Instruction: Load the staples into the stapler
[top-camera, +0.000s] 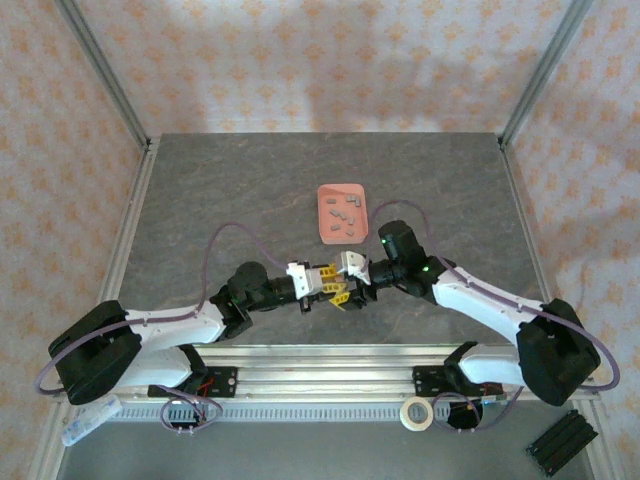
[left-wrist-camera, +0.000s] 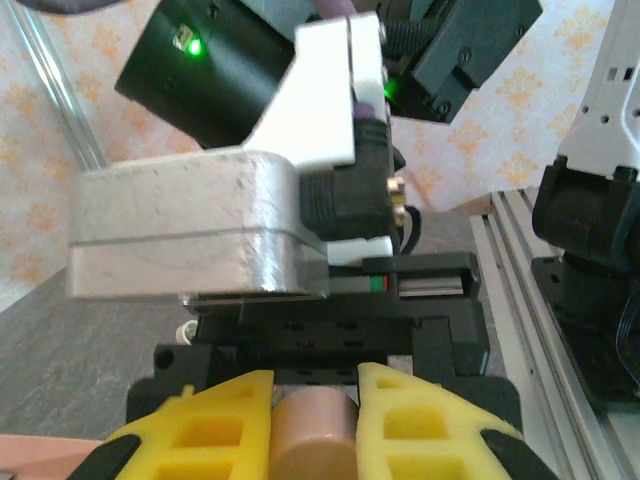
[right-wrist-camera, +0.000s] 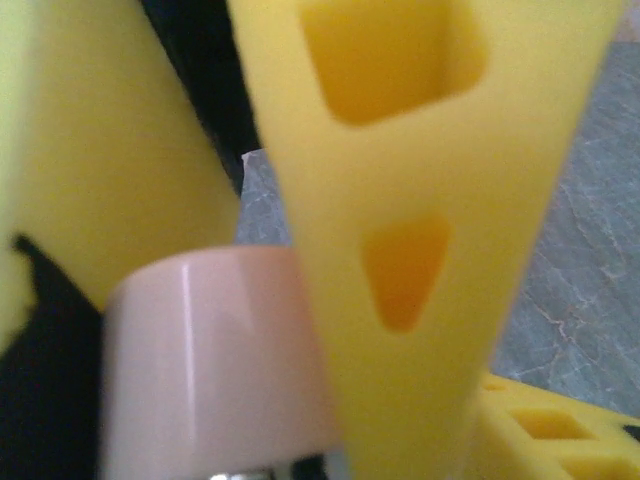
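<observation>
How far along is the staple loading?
Done: the stapler is clamped in the left gripper. In hand: the right gripper is at the stapler, fingers either side of it. Left: the staples lie in the tray, apparently none loaded yet.

We counted two arms (top-camera: 170, 322), each ending in one gripper: the left gripper (top-camera: 328, 288) and the right gripper (top-camera: 350, 272), two in all. Each gripper carried two yellow fingers (left-wrist-camera: 250, 400), four in total. We counted one stapler (left-wrist-camera: 314, 432), one salmon-pink tray (top-camera: 324, 236) and one table (top-camera: 220, 190). On the tray we counted at least five staples (top-camera: 337, 213); the strips were too small for an exact figure. Along the near edge we counted one roll of tape (top-camera: 417, 413), one black ribbed block (top-camera: 563, 441) and one clear packet (top-camera: 88, 420). We counted two green indicator lights (top-camera: 383, 241) on the right arm.
</observation>
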